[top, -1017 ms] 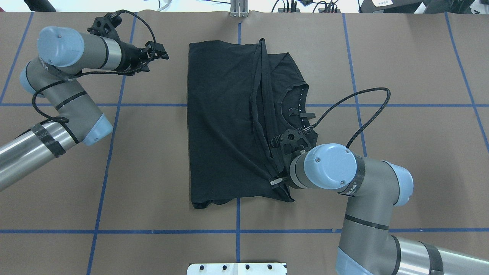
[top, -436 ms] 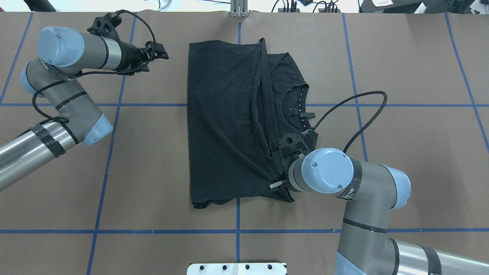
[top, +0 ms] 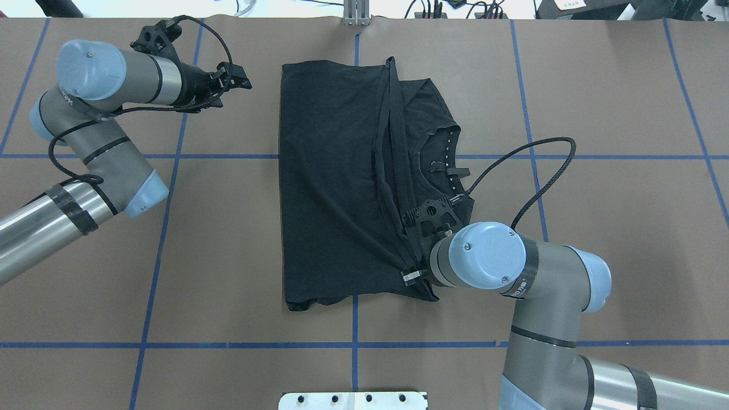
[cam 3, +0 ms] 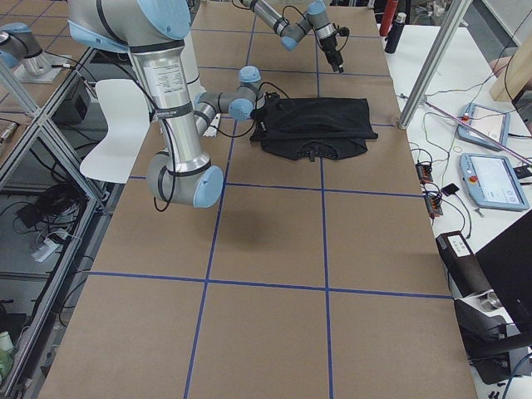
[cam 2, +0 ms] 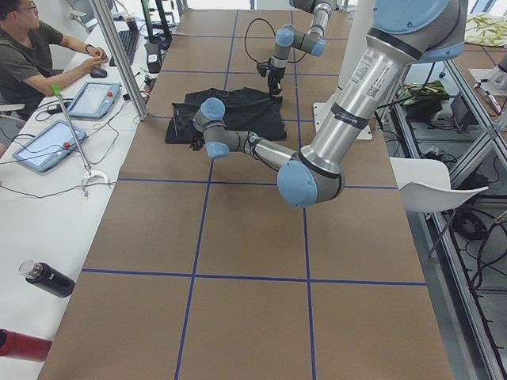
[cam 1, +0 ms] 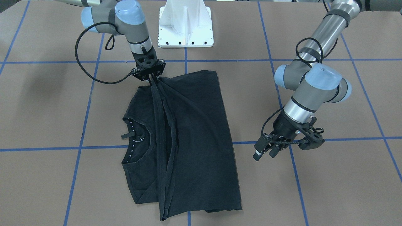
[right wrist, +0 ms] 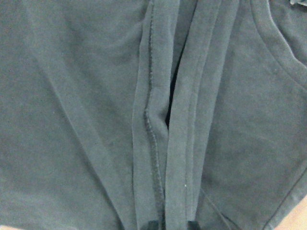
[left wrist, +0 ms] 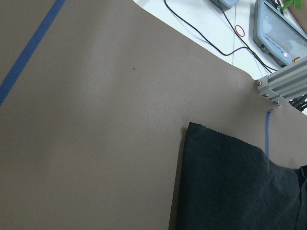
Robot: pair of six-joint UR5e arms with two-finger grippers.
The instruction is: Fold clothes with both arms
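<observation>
Shirt (top: 330, 188) was laid flat at the centre of the table (top: 598, 85), half folded lengthwise, collar toward robot's R. A hem strip at its near R edge was pinched in the R tool (top: 411, 272) and drawn taut. L tool (top: 245, 81), apparently spread and empty, was held beside the far L corner. Step judged: lengthwise fold. Next: hem to be carried across, w/ far end gripped to match.
</observation>
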